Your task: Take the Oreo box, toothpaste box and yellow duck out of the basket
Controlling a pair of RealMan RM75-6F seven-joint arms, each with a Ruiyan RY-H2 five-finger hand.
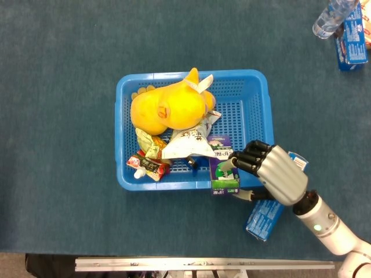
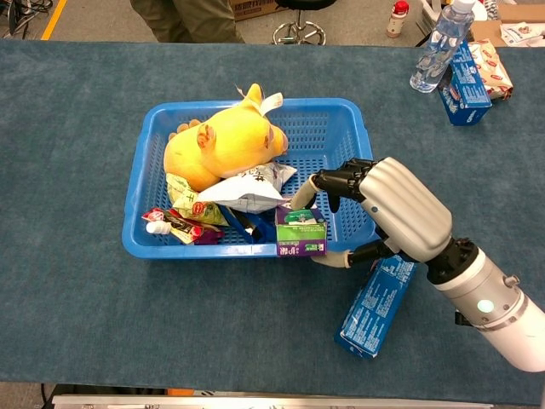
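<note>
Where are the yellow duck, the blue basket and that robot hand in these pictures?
yellow duck [image 1: 168, 107]: head view, on its round body.
blue basket [image 1: 249, 75]: head view, on its far rim.
right hand [image 2: 387, 213]: chest view, on the silver back of the hand.

Duck [image 1: 168, 105] at basket's [image 1: 257, 92] rear; toothpaste box [image 1: 224, 166] on front rim — Oreo box [image 1: 264, 217] outside.

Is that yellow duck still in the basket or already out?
In. The duck lies inside the basket, untouched.
</note>
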